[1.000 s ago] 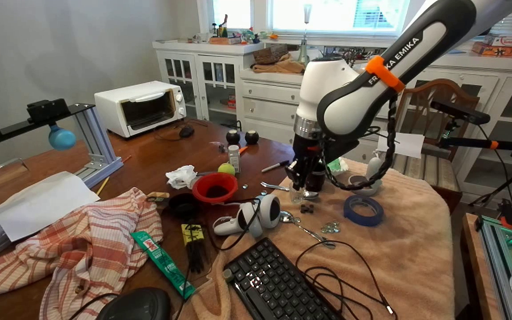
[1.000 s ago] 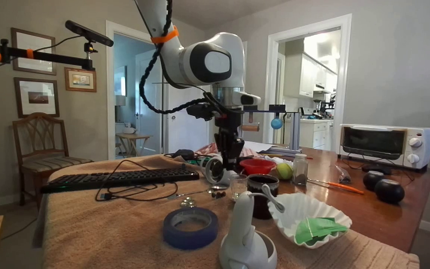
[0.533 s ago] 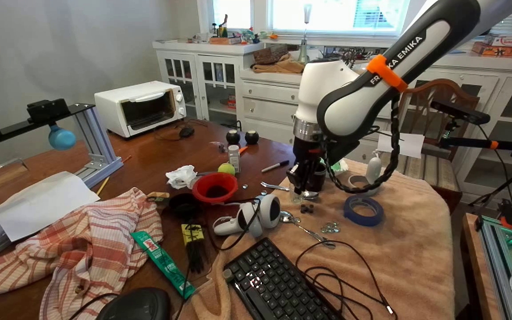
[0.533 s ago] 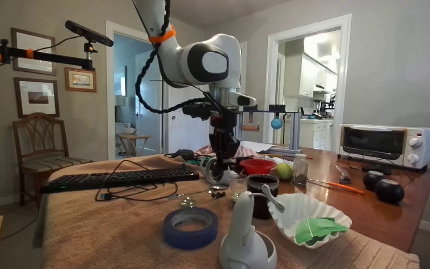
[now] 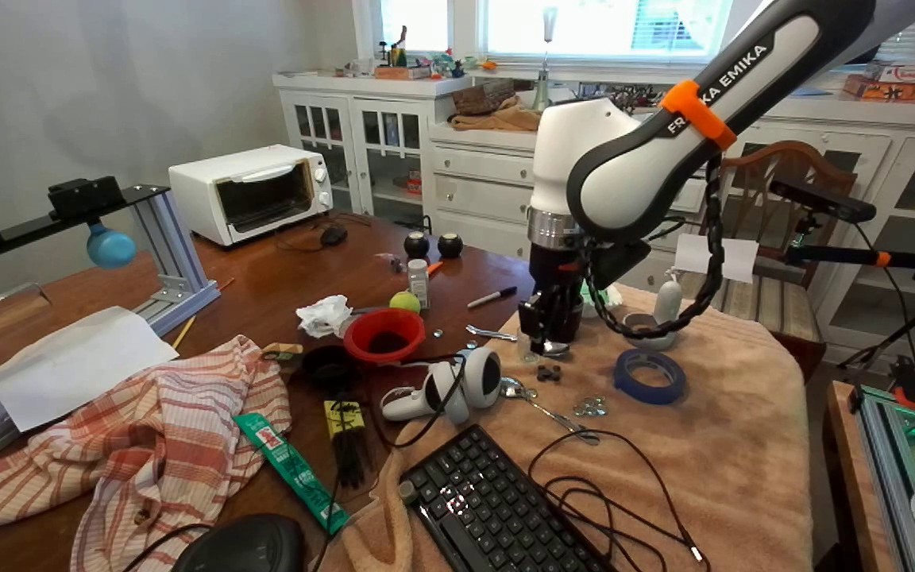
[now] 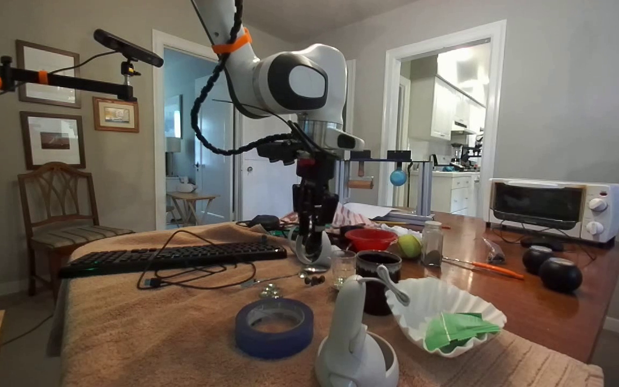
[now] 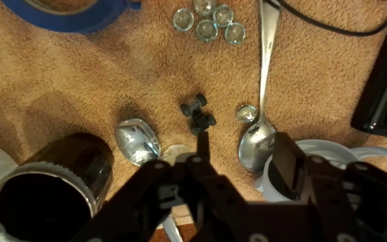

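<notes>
My gripper [image 7: 245, 151] is open and empty in the wrist view, its two fingers wide apart above the tan towel. It also shows low over the table in both exterior views [image 5: 538, 343] [image 6: 314, 250]. A small dark wheeled piece [image 7: 198, 114] lies just beyond the left fingertip. A spoon [image 7: 256, 148] lies below the gap between the fingers, beside a clear glass gem [image 7: 247, 113]. A white controller [image 7: 328, 148] is partly hidden behind the right finger. A clear glass [image 7: 176, 153] is mostly covered by the left finger, near another spoon bowl [image 7: 138, 143] and a dark mug [image 7: 76, 151].
Several glass gems [image 7: 207, 30] and blue tape [image 5: 624, 381] lie on the towel. A keyboard [image 5: 497, 500] with loose cable lies nearby. A white fluted bowl [image 6: 422, 295], another white controller [image 6: 350, 344], a red bowl [image 5: 362, 338] and a toaster oven [image 5: 251, 171] stand around.
The gripper has shifted left in an exterior view and risen slightly. The arm's upper link has swung a little up and right in an exterior view. The table objects look unmoved.
</notes>
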Tool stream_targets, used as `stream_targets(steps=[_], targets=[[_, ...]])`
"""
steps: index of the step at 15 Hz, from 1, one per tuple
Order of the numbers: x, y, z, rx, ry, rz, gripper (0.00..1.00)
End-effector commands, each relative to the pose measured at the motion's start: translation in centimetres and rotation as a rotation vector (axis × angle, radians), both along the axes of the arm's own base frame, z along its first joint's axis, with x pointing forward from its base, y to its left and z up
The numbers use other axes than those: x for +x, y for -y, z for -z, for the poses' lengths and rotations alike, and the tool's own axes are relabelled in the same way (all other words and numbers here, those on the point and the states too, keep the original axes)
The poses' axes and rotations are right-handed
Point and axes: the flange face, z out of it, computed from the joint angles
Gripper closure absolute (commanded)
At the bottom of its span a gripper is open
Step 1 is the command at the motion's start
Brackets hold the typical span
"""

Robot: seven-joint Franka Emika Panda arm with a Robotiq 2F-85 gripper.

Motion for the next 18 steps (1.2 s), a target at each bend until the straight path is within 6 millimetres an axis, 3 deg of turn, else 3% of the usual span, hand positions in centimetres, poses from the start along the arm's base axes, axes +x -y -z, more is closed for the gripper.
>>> stream_targets(steps=[1,3,5,7,8,11,14,18], targets=[[-0.6,-0.1,0.1,0.024,0.001,-0.012,0.16],[-0.8,-0.6,0.9,0.051,0.007,-0.004,0.02],[-1.2,-0.9,1.5,0.069,0.018,0.007,0.0],[-1.3,-1.3,1.9,0.08,0.034,0.008,0.24],[-1.3,-1.4,2.2,0.082,0.041,0.007,0.27],[-1.3,-1.5,2.9,0.083,0.056,0.007,0.49],[-1.1,-1.6,3.5,0.08,0.071,0.007,0.58],[-0.9,-1.6,4.7,0.069,0.074,0.01,0.52]])
